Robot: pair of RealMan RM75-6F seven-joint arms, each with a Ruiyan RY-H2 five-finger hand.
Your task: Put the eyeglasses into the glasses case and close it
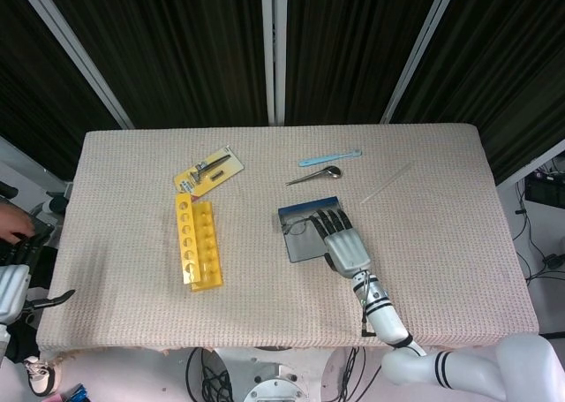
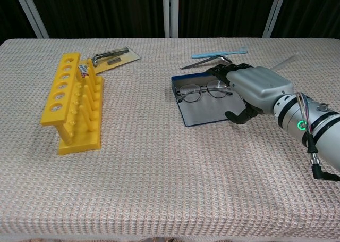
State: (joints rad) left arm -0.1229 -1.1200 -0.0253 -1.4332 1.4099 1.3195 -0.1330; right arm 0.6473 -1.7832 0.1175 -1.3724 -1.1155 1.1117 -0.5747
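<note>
my right hand hangs low over the near right part of the open, flat blue-edged grey glasses case, palm down, its dark fingers spread and reaching away from me, the thumb curled down toward the case's near right corner; it holds nothing and i would call it open. from the head view the same hand covers the right half of the case, fingertips pointing toward the far edge. the thin wire-framed eyeglasses lie on the far part of the case, just to the left of my fingers and close to them; whether a fingertip touches the right lens rim i cannot tell. in the head view the glasses show only as a faint dark outline beside my fingers. beyond my fingertips, on the beige woven tablecloth, lie a metal spoon and, a little further, a pale blue flat plastic stick; a thin clear rod lies beyond and to the right of the hand. well to the left of my hand stands a yellow plastic rack with round holes, and beyond it a yellow card with a metal tool packed on it. my left hand's thumb is seen over the table's left edge in the head view.
</note>
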